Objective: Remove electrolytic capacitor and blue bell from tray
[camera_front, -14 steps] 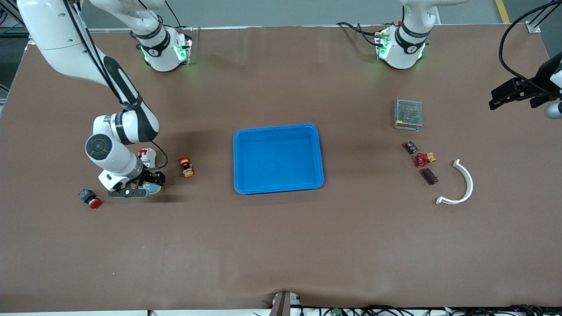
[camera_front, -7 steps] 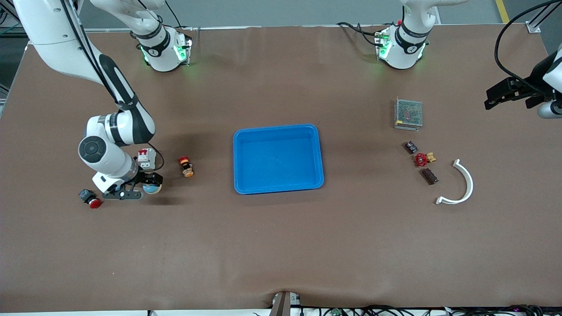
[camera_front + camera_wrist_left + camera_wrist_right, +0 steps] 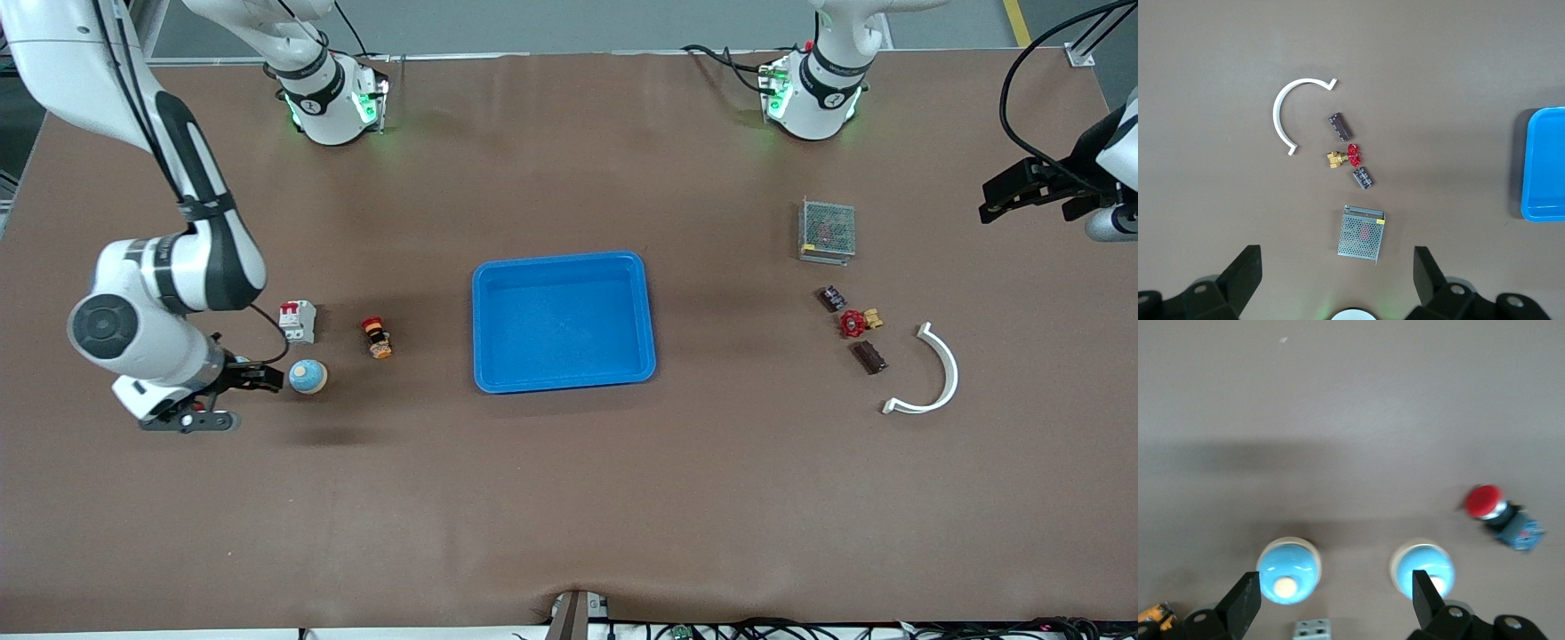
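Note:
A blue dome bell [image 3: 308,376] [image 3: 1289,571] stands on the table near the right arm's end. The right wrist view shows another such bell [image 3: 1422,569] beside it, which the arm hides in the front view. My right gripper [image 3: 224,397] [image 3: 1335,603] hangs open just beside the first bell, holding nothing. Two dark capacitors [image 3: 832,298] [image 3: 869,356] [image 3: 1363,178] [image 3: 1338,126] lie toward the left arm's end. My left gripper [image 3: 1031,191] [image 3: 1336,280] is open and empty, up over the table's edge at that end. The blue tray [image 3: 564,260] sits mid-table.
A white breaker [image 3: 298,320] and an orange-red button [image 3: 377,338] sit by the bell, and a red push button [image 3: 1485,501] lies close to the right gripper. Around the capacitors lie a mesh box [image 3: 827,231], a red valve [image 3: 853,323] and a white curved piece [image 3: 933,373].
My right gripper has opened off the bell and drawn away toward the right arm's end of the table. The bell stays on the table. The left gripper shifted only slightly.

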